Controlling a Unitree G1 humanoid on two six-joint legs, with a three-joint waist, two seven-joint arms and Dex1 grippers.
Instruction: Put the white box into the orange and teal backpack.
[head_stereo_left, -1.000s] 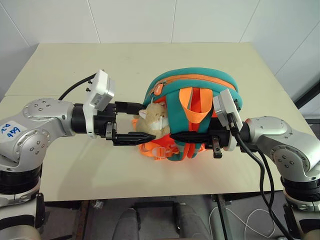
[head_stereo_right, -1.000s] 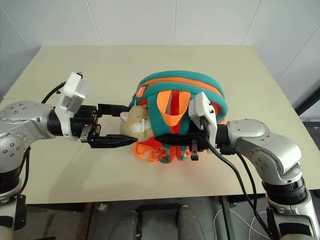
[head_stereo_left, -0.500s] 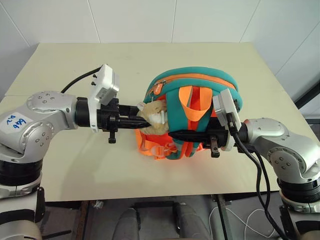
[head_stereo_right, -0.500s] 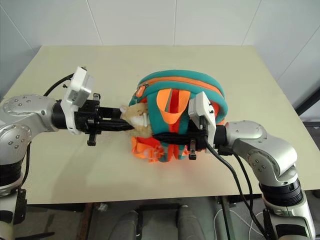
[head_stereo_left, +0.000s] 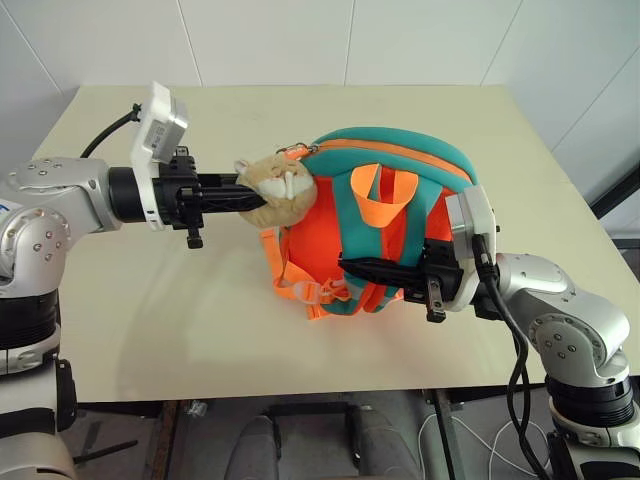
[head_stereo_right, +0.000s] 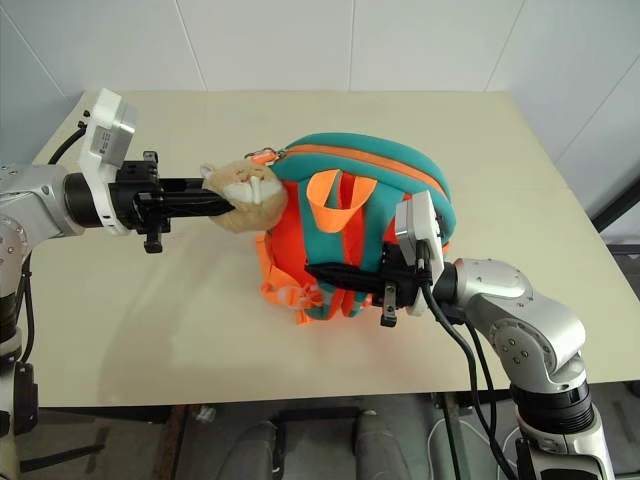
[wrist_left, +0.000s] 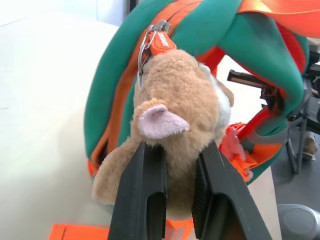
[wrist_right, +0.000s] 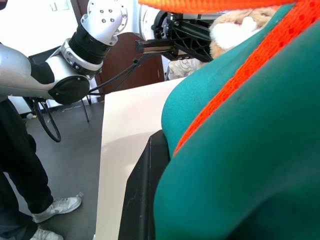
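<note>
The left gripper (wrist_left: 172, 200) pinches the tan plush toy (wrist_left: 180, 115) between its two fingers (wrist_left: 142, 195), the toy hanging from the zipper pull of the orange and teal backpack (head_stereo_left: 400, 175), which sits upright on the beige table (head_stereo_left: 150, 310). The right gripper (head_stereo_left: 365, 268) has its fingers clamped on a teal shoulder strap (head_stereo_left: 350, 225) at the backpack's near face.

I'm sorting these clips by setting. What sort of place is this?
Probably an indoor lab or test room: a plain beige table against bare white wall panels, and a person standing on a grey floor beside it.
</note>
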